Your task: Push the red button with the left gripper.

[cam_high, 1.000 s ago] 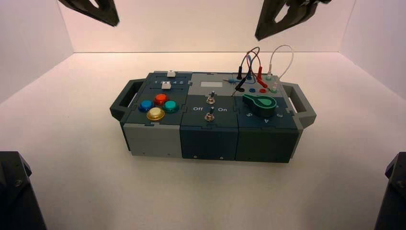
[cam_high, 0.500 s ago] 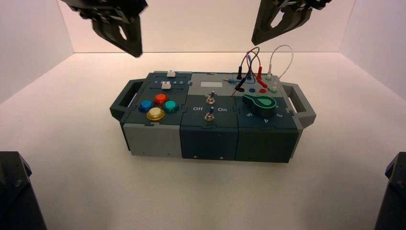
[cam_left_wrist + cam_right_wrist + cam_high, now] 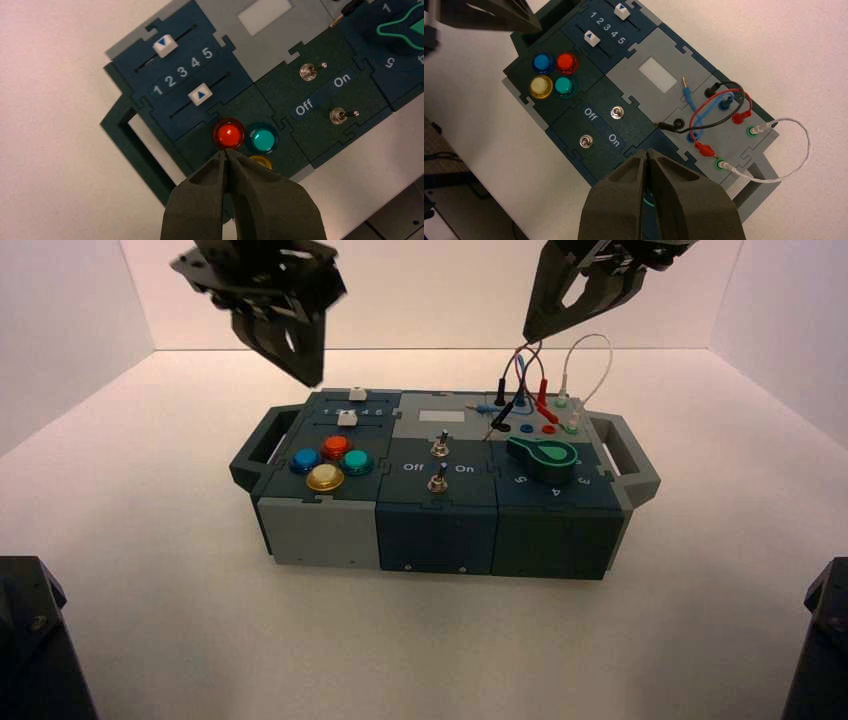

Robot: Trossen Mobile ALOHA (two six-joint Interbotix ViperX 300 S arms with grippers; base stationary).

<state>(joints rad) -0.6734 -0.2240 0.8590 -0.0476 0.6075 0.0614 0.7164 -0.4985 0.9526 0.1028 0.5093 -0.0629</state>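
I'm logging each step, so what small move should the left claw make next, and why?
Probably ease the left claw down and toward the box's front, onto the red button: its shut tips hang above the box, beyond that button as seen from the high view.

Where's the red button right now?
In the high view, the red button sits on the box's left part, at the back of the button cluster, between the blue button and the teal button.
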